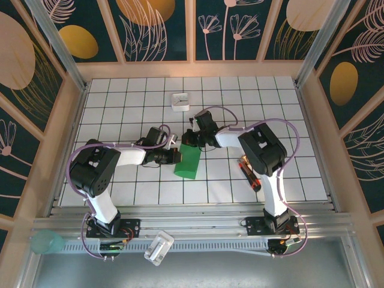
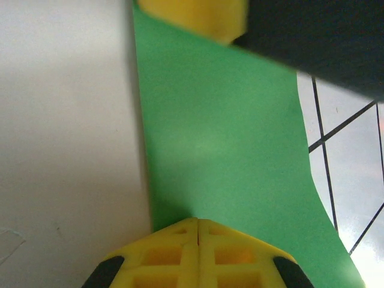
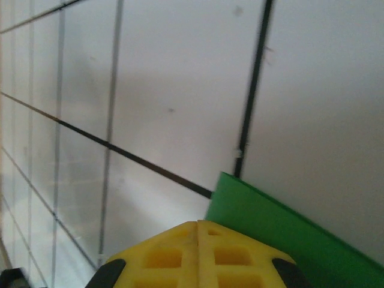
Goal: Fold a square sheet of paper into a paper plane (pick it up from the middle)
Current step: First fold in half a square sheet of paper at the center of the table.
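A robotics lab cell; aluminium frame (image 1: 180, 223), white gridded table (image 1: 120, 102), leaf-patterned wall panels (image 1: 156, 27) enclosing it.

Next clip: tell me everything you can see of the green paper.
The green paper is thin, plain and bright green, folded into a narrow slanted strip with straight edges, lying on the tiled table near its centre. The shut left gripper meets its left edge; the shut right gripper sits at its far end. Whether either pinches or only presses it is unclear.

Green paper (image 2: 222, 150) cut off at lower right, top edge hidden.
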Robot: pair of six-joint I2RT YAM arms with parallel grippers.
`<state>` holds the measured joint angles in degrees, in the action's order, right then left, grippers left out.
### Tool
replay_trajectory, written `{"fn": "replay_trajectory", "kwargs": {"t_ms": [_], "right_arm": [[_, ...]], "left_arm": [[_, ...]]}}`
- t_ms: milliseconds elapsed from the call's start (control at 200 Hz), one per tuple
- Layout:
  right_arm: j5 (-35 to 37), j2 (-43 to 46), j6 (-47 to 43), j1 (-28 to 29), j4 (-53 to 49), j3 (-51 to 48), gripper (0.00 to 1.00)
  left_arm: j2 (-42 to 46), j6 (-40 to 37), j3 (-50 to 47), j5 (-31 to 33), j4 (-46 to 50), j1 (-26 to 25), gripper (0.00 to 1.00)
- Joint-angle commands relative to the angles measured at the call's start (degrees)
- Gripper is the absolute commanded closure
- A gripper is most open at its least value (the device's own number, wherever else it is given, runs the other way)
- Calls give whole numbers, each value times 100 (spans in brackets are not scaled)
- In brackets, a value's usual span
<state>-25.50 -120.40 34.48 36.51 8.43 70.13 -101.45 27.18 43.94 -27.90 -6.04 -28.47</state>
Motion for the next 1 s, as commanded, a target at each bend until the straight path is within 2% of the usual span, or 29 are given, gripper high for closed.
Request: {"fn": "replay_trajectory", "kwargs": {"t_ms": [0, 105, 175, 255, 375, 435, 580, 686, 861, 996], "right_arm": [[94, -167, -59, -29, 6, -6, 100], [242, -196, -174, -57, -36, -125, 100], [316, -202, -252, -66, -62, -198, 100], [345, -203, -301, -74, -49, -285, 100], [379, -204, -345, -79, -38, -366, 100], [401, -182, -361, -76, -34, -401, 100], [405, -170, -352, -78, 19, -504, 100], [413, -159, -354, -84, 24, -534, 100], [457, -157, -374, -92, 23, -587, 100], [510, -147, -431, -134, -8, -630, 100]], "left_arm": [[-249, -119, -242, 719, 1323, -5, 100], [0, -33, -79, 629, 1325, 7, 100], [248, 63, 100, 550, 1287, 9, 92], [578, 222, 277, 513, 1150, 17, 77], [725, 520, 389, 443, 775, 75, 71], [607, 631, 426, 319, 599, 108, 74], [66, 662, 691, 118, 440, 140, 90], [-244, 632, 863, -15, 326, 140, 97], [-550, 660, 924, -61, 205, 140, 100], [-477, 641, 604, -36, 262, 148, 100]]}}
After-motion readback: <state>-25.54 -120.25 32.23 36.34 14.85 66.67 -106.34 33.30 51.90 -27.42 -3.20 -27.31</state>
